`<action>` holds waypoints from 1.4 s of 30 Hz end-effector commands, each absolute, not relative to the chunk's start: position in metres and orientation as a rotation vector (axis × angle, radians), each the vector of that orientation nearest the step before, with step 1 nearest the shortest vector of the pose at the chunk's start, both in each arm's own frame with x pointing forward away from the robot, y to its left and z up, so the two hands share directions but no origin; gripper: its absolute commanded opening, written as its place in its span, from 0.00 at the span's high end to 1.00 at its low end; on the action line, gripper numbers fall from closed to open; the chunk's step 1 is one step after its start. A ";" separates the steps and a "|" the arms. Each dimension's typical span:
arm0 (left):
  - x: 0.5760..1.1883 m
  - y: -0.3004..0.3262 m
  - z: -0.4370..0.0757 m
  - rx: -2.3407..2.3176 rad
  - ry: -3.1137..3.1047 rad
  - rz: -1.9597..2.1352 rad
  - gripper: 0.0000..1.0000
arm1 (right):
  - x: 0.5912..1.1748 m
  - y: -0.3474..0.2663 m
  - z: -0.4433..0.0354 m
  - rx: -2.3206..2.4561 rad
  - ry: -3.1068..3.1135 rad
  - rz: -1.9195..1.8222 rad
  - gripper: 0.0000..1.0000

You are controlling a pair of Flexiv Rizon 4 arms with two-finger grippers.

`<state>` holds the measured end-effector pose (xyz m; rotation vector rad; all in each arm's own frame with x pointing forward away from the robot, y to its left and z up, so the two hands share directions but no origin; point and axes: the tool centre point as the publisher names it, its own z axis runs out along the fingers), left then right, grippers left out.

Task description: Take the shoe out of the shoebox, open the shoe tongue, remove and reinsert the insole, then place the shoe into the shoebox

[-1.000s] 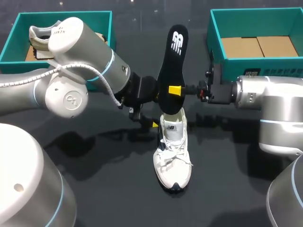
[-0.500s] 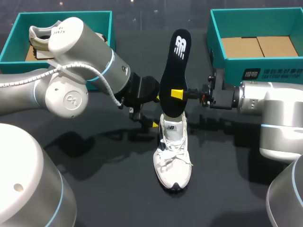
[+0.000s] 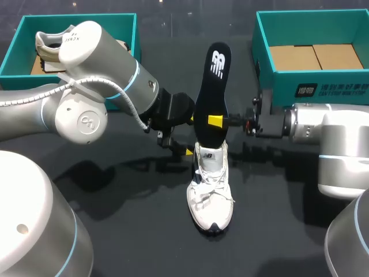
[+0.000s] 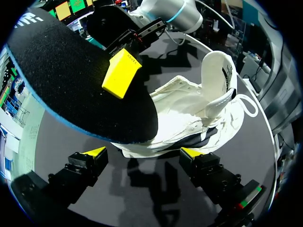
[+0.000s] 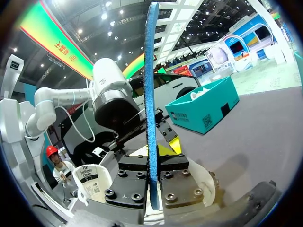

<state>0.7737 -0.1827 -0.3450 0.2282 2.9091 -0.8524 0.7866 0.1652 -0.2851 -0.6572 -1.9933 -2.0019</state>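
Insole [image 3: 212, 98] held upright over shoe [image 3: 210, 184]
R gripper [image 3: 216, 122] clamped on black insole, lower end at shoe's opening; white shoe on table [image 3: 115, 231]. L gripper [image 3: 189, 136] jaws wide, flanking shoe's heel.

1. My gripper [image 5: 154, 165] was clamped on the insole [image 5: 151, 71], with one finger block pressed to each face.
2. The insole stood upright, edge-on to me, its blue rim rising well above my fingers.
3. The white shoe [image 5: 92, 182] lay under my gripper.
4. My left arm [image 5: 113, 97] stood just beyond the insole.
5. A teal shoebox [image 5: 201, 113] sat farther off on the table [image 5: 255, 137], holding something white, possibly another shoe.
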 end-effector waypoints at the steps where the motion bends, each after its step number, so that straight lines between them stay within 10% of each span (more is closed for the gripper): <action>1: 0.774 -0.183 -0.345 0.229 2.909 -0.851 0.00 | 0.785 0.166 -0.289 -0.650 -1.993 -2.000 1.00; 42: 0.774 -0.183 -0.345 0.229 2.909 -0.851 0.00 | 0.760 0.167 -0.328 -0.770 -2.097 -1.899 1.00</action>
